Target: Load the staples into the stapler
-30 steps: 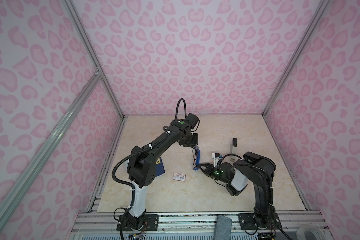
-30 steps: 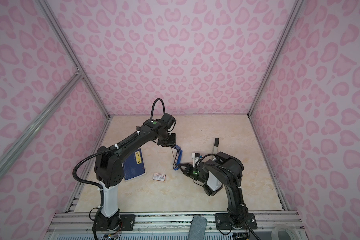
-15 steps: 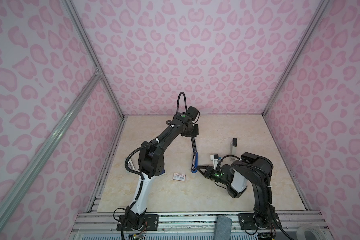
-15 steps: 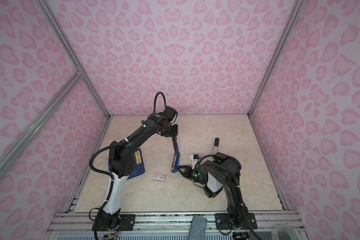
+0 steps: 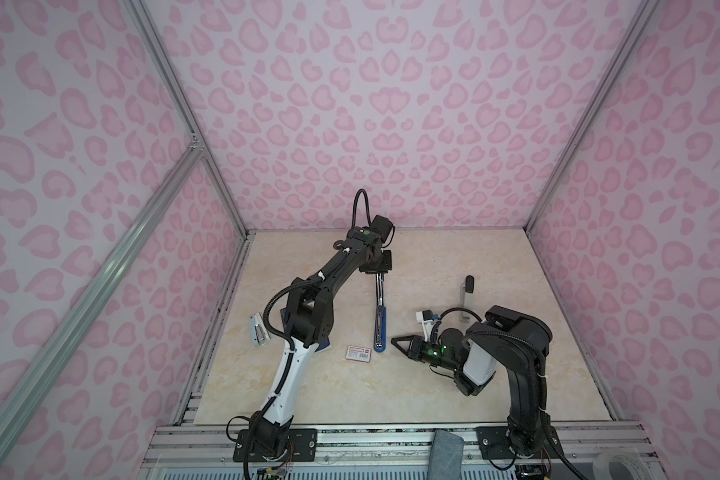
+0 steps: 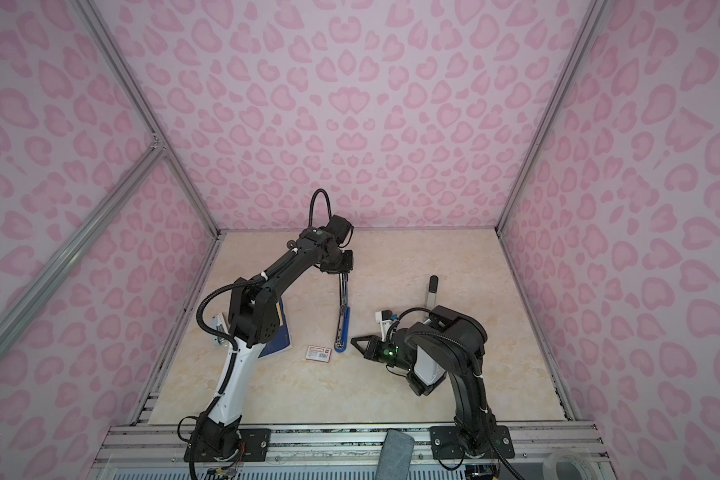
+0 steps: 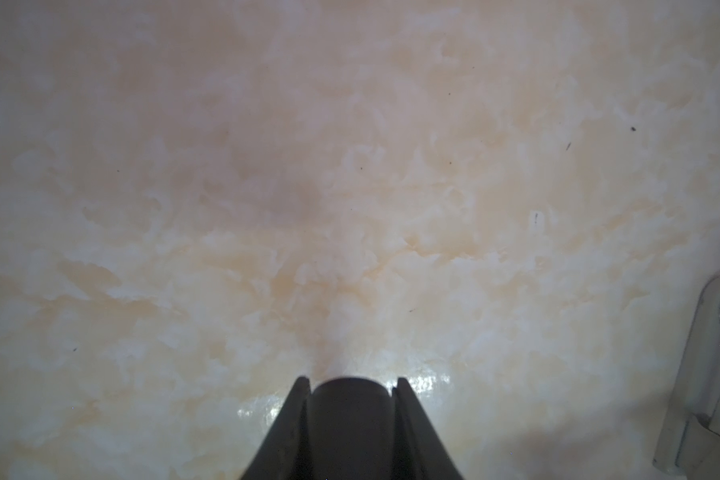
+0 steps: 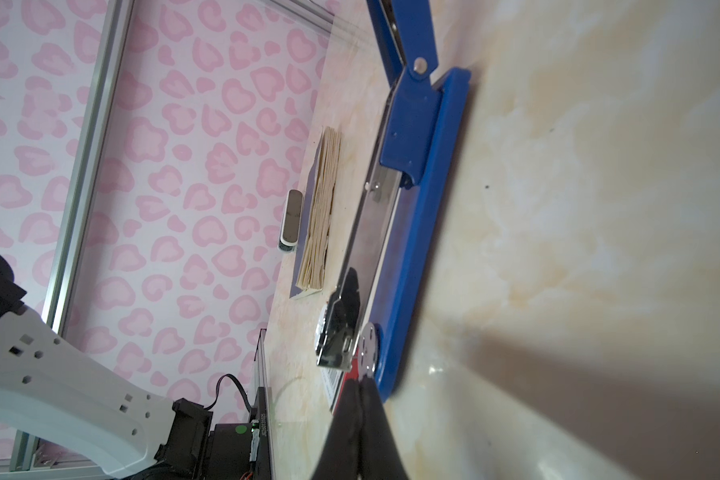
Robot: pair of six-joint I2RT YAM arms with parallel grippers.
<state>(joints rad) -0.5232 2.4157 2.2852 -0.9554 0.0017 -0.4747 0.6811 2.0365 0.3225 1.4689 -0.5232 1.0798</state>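
One gap matters: staples [image 5: 258,334] lie far left, across the stapler [image 5: 379,328] from our closed, empty right hand [image 5: 395,340]. Our left hand [image 5: 377,273] grips its lid.

My fingers [image 8: 341,436] were black. The stapler [image 5: 379,332] was blue with silver metal, the worktop [image 5: 433,257] cream-marbled, the walls [image 5: 391,104] pale with pink blotches, the box [image 5: 358,353] white with red label.

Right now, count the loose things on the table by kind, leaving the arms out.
Blue stapler: 1
White staple box: 1
Tray of staples: 1
Dark blue booklet: 1
Grey tool with black tip: 1
Total: 5
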